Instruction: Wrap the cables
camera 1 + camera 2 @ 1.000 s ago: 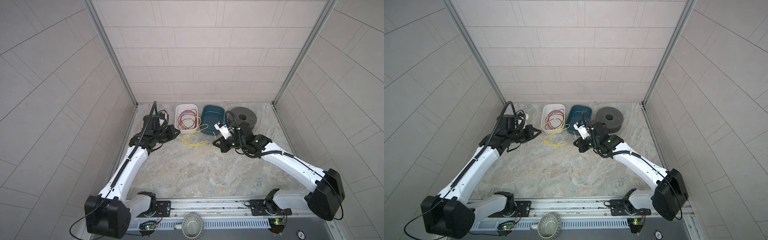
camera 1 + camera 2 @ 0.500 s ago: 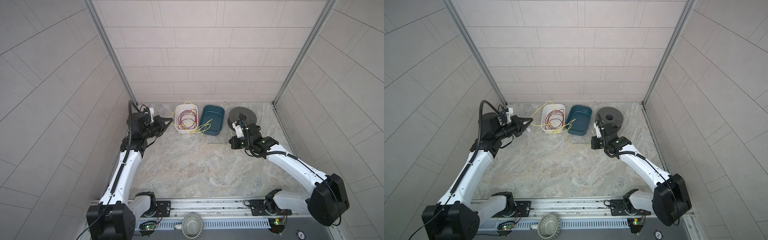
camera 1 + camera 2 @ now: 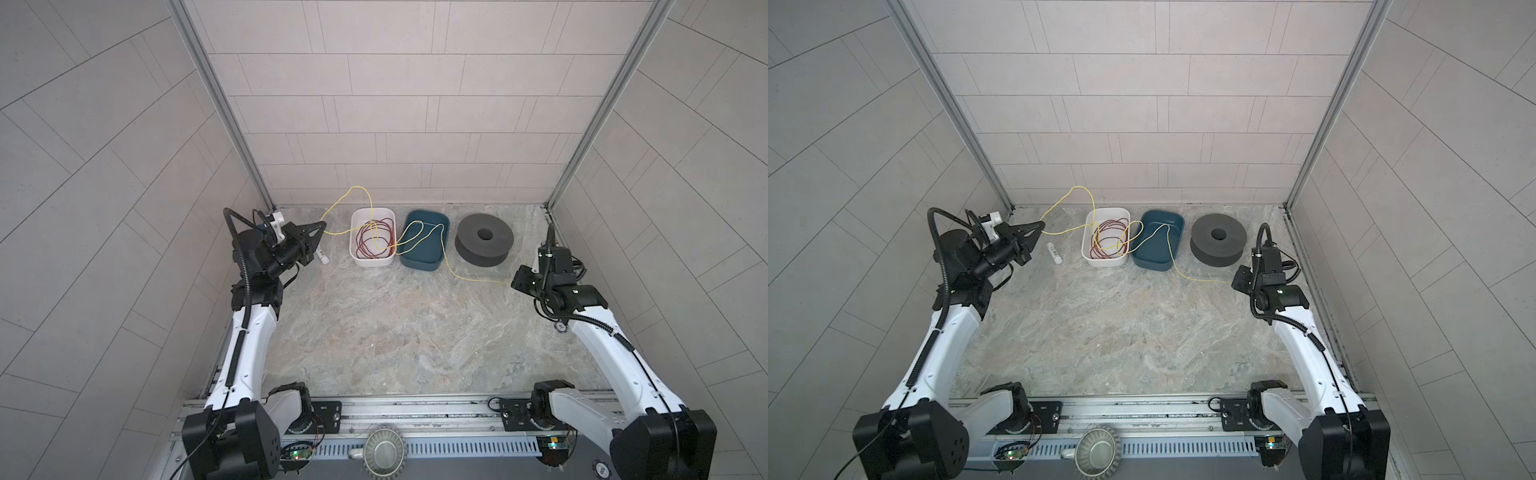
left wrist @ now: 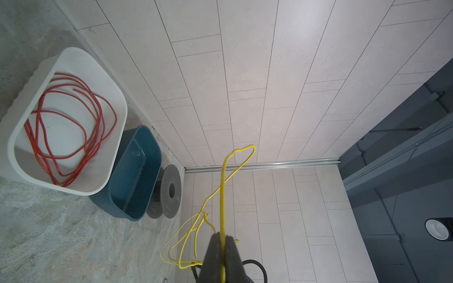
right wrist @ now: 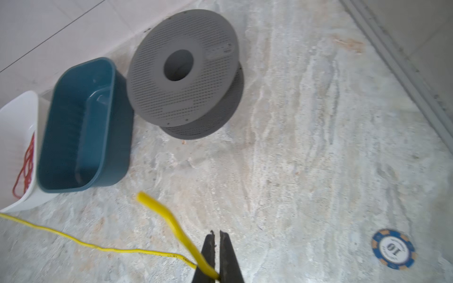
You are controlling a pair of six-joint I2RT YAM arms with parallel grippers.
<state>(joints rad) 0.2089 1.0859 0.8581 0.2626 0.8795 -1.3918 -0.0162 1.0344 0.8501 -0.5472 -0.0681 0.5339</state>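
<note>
Marbled grey worktop (image 3: 395, 332), pale tiled walls around it. The yellow cable (image 3: 478, 280) is one very thin, kinked wire hanging between both claws: it rises in a loop near the back wall, makes loose loops over the white bin (image 3: 354, 232) and the blue bin (image 3: 445, 226), then slopes rightward. The left claw (image 3: 322, 227) is pressed together on the wire partway along; the right claw (image 3: 515, 282) pinches one end, a short tail sticking out

Yellow cable (image 3: 478, 281): one very thin wire, unwrapped, strung loosely along the back of the table (image 3: 395, 332). It is pinched partway along in the left gripper (image 3: 322, 226) near the back-left corner. The wire arches up, drops into slack loops over the white tub (image 3: 352, 237) and blue tub (image 3: 419, 264), then sags to the right gripper (image 3: 514, 282) by the right edge.
</note>
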